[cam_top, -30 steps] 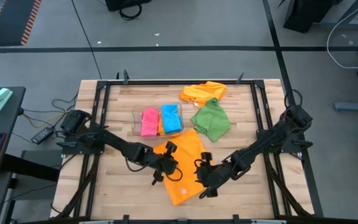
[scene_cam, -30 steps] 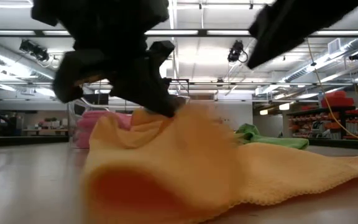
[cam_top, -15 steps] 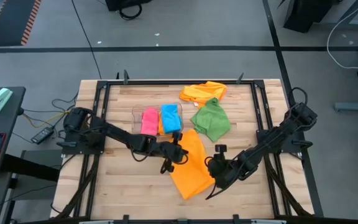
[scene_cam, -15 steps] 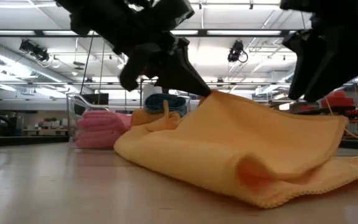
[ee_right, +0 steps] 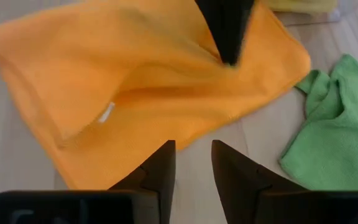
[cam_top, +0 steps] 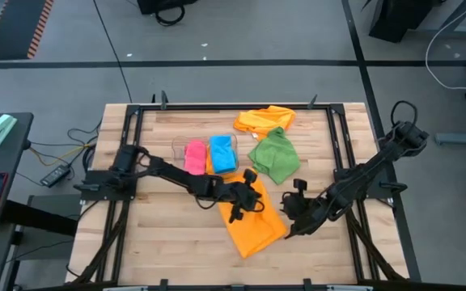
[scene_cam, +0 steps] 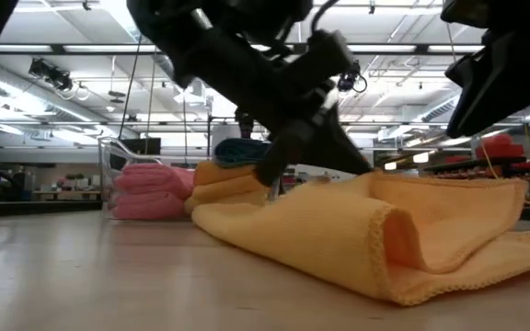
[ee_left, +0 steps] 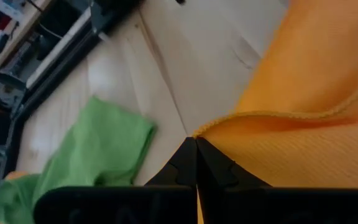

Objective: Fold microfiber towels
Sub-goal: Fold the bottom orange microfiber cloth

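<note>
High view, lower centre of frame: an orange towel [cam_top: 253, 222] lies part-folded on the table [cam_top: 160, 234]; the left gripper [cam_top: 247, 200] sits over its upper edge; the right gripper [cam_top: 292, 212] stands just beside its right edge, apart from the cloth. Left wrist view: the left fingers [ee_left: 188, 163] are pressed together on the hem of the towel, a lifted fold of orange draped from them; grip judged firm. Right wrist view: the right fingers [ee_right: 160, 171] stand parted with bare table between them; nothing held. Low view: the carried flap lies doubled over the lower layer, the front fold rounded and loose, not yet flat. A green towel [cam_top: 275, 157] and a second orange towel [cam_top: 265, 119] lie unfolded in the upper right; pink [cam_top: 194, 157] and blue [cam_top: 222, 153] towels sit folded in the clear bin [cam_top: 176, 144] at upper centre. Judgement: the fold-over is in hand; it wants the held hem carried level to meet the far edge, corners matched, cloth lowered before release; the free gripper should pin the lower layer so it does not drag.
</note>
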Motion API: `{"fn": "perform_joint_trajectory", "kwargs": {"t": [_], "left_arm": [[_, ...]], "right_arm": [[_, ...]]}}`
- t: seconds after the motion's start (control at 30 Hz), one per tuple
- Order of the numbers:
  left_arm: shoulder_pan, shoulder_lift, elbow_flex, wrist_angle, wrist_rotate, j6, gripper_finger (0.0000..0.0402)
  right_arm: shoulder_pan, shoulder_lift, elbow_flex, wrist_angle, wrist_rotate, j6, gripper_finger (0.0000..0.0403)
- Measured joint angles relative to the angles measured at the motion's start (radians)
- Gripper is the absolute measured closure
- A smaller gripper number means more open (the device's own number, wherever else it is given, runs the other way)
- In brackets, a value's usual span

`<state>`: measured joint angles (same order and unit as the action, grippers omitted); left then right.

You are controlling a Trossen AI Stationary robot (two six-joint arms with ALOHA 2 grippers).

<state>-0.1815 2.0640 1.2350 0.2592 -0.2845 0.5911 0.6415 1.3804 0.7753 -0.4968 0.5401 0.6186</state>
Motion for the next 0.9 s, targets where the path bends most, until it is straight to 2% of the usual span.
{"fn": "perform_joint_trajectory", "kwargs": {"t": [0.37,0.53,0.63,0.9], "left_arm": [[0.054,0.028,0.07,-0.007,0.003,0.024,0.0391],[0.075,0.036,0.068,-0.025,0.08,-0.007,0.0396],[0.078,0.054,0.067,-0.027,0.088,-0.004,0.0396],[0.078,0.108,0.067,-0.02,0.088,-0.003,0.0353]], "right_arm": [[0.028,0.011,-0.001,0.015,0.037,-0.014,0.0302],[0.026,0.011,-0.001,0.018,0.04,-0.03,0.0302],[0.021,0.011,-0.001,0.022,0.043,-0.039,0.0302],[-0.003,0.039,0.0,0.115,0.043,-0.056,0.0301]]}}
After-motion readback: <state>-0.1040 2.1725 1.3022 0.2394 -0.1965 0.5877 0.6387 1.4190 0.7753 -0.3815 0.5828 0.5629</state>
